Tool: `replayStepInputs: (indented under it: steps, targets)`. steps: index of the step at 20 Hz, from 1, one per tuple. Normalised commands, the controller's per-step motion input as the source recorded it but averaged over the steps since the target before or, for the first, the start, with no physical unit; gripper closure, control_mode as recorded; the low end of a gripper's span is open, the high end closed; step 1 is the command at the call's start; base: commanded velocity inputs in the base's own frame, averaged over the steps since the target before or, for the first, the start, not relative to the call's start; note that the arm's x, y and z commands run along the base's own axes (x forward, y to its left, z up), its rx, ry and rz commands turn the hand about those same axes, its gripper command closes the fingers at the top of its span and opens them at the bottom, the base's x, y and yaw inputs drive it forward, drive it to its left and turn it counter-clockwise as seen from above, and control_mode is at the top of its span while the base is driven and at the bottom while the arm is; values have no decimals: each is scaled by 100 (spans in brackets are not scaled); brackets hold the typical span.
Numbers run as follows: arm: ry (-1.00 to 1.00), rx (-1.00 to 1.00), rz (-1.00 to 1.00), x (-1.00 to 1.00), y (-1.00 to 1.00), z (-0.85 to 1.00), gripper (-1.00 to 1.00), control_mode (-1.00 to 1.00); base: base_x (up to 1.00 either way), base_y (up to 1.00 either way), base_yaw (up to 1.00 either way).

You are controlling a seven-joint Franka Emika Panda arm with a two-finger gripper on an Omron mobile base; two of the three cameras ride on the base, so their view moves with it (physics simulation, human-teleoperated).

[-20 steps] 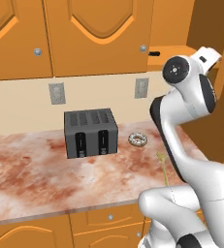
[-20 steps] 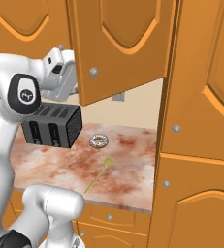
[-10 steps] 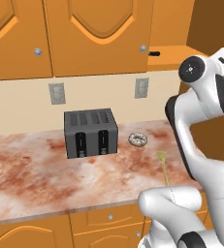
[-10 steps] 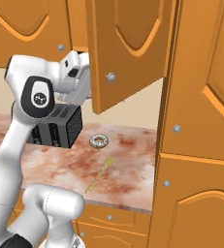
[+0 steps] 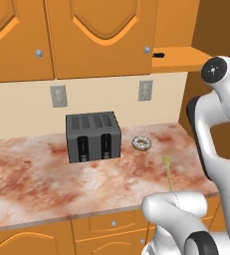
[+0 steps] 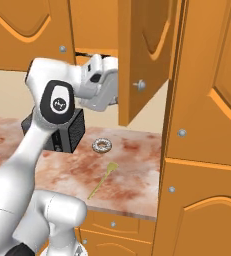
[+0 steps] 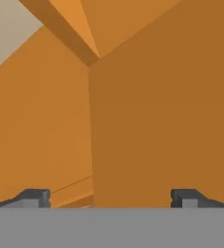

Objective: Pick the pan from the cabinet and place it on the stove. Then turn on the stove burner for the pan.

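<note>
At cabinet [image 6: 142,55] door | arm raised | fingers [image 7: 33,196] spread wide

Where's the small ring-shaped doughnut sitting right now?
The small pale ring-shaped doughnut lies flat on the reddish marbled countertop, just right of the dark grey toaster and behind the thin yellow-green spatula.

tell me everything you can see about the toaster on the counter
The toaster is a dark grey, boxy four-slot model that looks like matte metal, with two lever slots and small knobs on its front face. It stands upright on the reddish marbled countertop, near the back wall and below the closed wall cabinet doors. A small ring-shaped pastry lies close to its right, not touching. In the right base view the robot's arm covers much of it.
</note>
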Motion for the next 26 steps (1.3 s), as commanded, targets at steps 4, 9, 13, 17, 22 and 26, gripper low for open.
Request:
replayStepInputs:
  steps: [4,9,13,17,22,26]
  targets:
    - [0,0,-7,-2,-60,0,-100,-100,0,0,0]
    - [0,0,-5,-6,-53,-1,-100,-100,0,0,0]
    - [-11,3,1,-48,8,0,-100,-100,0,0,0]
    - [-19,0,9,-48,91,-3,-100,-100,0,0,0]
    - [-16,0,7,-23,100,0,-100,-100,0,0,0]
    - [-14,0,9,-5,100,0,-100,-100,0,0,0]
